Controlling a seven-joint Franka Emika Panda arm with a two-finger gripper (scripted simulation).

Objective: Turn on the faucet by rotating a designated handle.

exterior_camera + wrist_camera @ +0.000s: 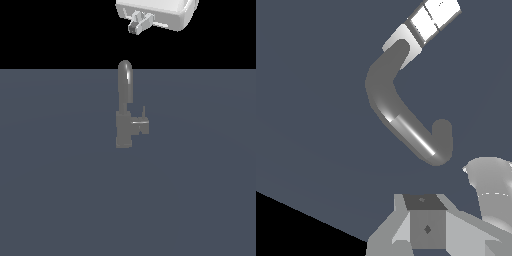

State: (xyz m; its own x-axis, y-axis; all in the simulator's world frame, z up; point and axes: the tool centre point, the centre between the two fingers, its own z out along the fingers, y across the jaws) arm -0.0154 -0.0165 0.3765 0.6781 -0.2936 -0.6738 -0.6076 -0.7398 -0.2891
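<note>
The faucet (124,120) stands upright in the middle of the exterior view, grey, with a tall arched spout (125,75) over a blocky body. The handle (142,124) is a short stub on the body's side toward the exterior view's right, with a thin upright pin. My gripper (139,25) hangs high above the faucet, well clear of it, fingers closed and empty. In the wrist view a grey curved tube with a hooked end (406,130) shows above the hand's grey housing (427,229). I cannot make out the handle there.
The faucet stands on a flat dark blue-grey surface (60,190). The background above its far edge is black. In the wrist view a white block (428,20) sits at the tube's far end and a grey-white rounded part (491,197) shows beside the hand.
</note>
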